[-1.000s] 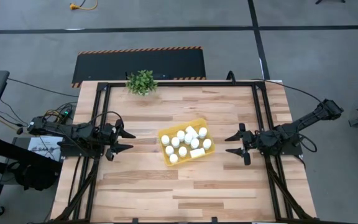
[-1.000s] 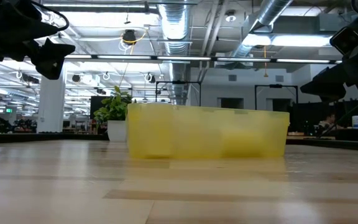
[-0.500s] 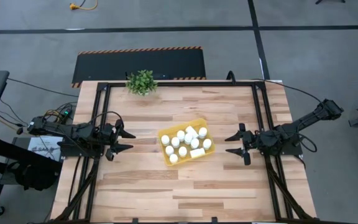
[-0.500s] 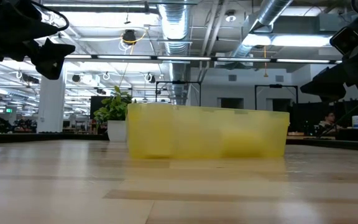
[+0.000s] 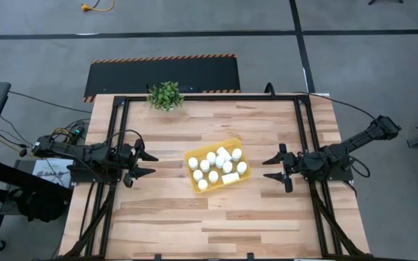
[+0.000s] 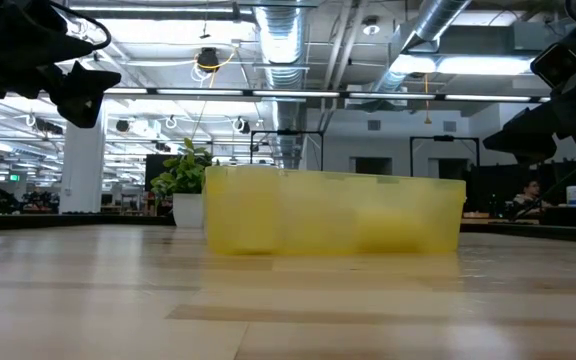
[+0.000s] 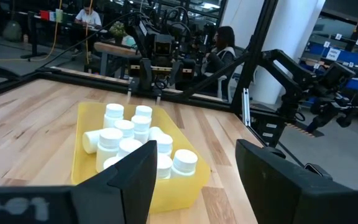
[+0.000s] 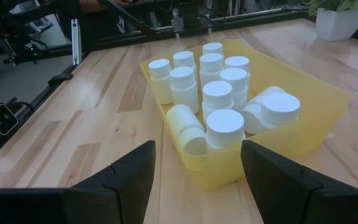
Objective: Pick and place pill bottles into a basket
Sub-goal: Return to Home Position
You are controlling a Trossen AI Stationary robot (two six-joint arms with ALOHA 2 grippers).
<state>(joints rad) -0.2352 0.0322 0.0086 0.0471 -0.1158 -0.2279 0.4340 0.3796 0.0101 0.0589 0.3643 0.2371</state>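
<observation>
Smooth plastic basket (image 6: 308,215) (matt wooden table (image 5: 267,210))

I can read no text or number anywhere. The pill bottles (image 8: 218,99) look plain white, and the signs (image 7: 332,53) in the room behind are too blurred.

High view: overhead, straight down, far; whole bench (image 5: 267,130) and both arms in frame.
Low view: bench-top height, level, facing basket (image 6: 333,212) side wall; room behind.
Left wrist view: past own jaws, across bench; basket at mid-distance, right arm (image 7: 291,68) beyond.
Right wrist view: opposite direction, past own jaws; basket near.
All four views share basket.
</observation>
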